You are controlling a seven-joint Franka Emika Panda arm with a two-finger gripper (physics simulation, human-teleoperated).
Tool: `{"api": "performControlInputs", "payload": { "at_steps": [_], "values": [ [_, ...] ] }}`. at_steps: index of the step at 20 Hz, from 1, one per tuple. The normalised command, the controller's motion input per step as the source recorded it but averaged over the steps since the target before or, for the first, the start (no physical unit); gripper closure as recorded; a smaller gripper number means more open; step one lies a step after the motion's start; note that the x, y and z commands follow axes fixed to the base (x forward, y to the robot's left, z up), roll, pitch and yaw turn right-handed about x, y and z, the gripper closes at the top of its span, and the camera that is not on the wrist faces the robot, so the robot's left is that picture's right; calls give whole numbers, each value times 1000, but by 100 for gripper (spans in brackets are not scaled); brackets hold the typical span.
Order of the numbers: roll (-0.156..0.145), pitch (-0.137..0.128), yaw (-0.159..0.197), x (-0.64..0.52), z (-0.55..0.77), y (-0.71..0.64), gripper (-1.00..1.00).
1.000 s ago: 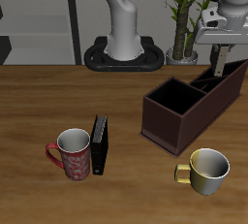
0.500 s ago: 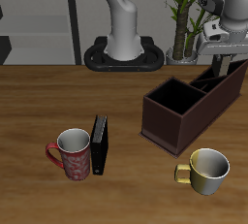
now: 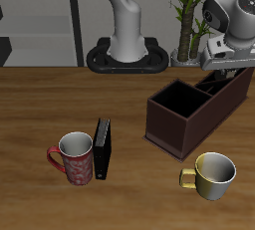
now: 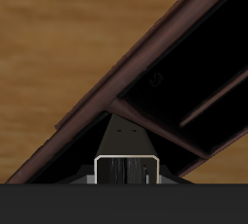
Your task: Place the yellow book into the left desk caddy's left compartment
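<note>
1. The wooden table (image 3: 40,105) is a flat brown top with streaky grain, spreading below the hand on every side
2. The robot arm (image 3: 234,15) is glossy white with rounded joints and bends down over the hand from above
3. The left desk caddy (image 3: 174,124) is a long, dark brown box with straight matte walls and thin inner dividers. Its big square section lies at the end away from the hand, nearer the table's front edge, and its narrower long sections run directly under the hand. In the wrist view its rim (image 4: 107,92) is a reddish-brown bar, with two slim dividers meeting below the hand
4. The black book (image 3: 103,149) is a thin slab standing upright on its edge, well apart from the hand and nearer the table's front edge
5. The red mug (image 3: 76,157) has a mottled pattern, a pale inside and a loop handle. It stands just beside the black book, on the side away from the hand
6. The yellow mug (image 3: 213,174) is smooth, rounded and pale, and stands in front of the caddy, toward the front edge from the hand
7. The gripper (image 3: 225,71) is dark and blocky, sunk into the caddy's far end and pinching the yellow book (image 4: 126,170)
8. The book shows only as a small block with a pale grey edge and a dark core, right at the hand above the dividers. I cannot tell which compartment it is in
</note>
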Motion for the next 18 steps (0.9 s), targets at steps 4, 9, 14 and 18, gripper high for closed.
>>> {"api": "performControlInputs", "payload": {
  "at_steps": [4, 9, 14, 18],
  "values": [
    [21, 16, 51, 173, -278, -72, -100],
    [52, 1, 7, -17, -188, -27, -100],
    [-21, -2, -28, 0, 104, -98, -100],
    [-4, -14, -11, 5, 75, -59, -100]
  ]
}}
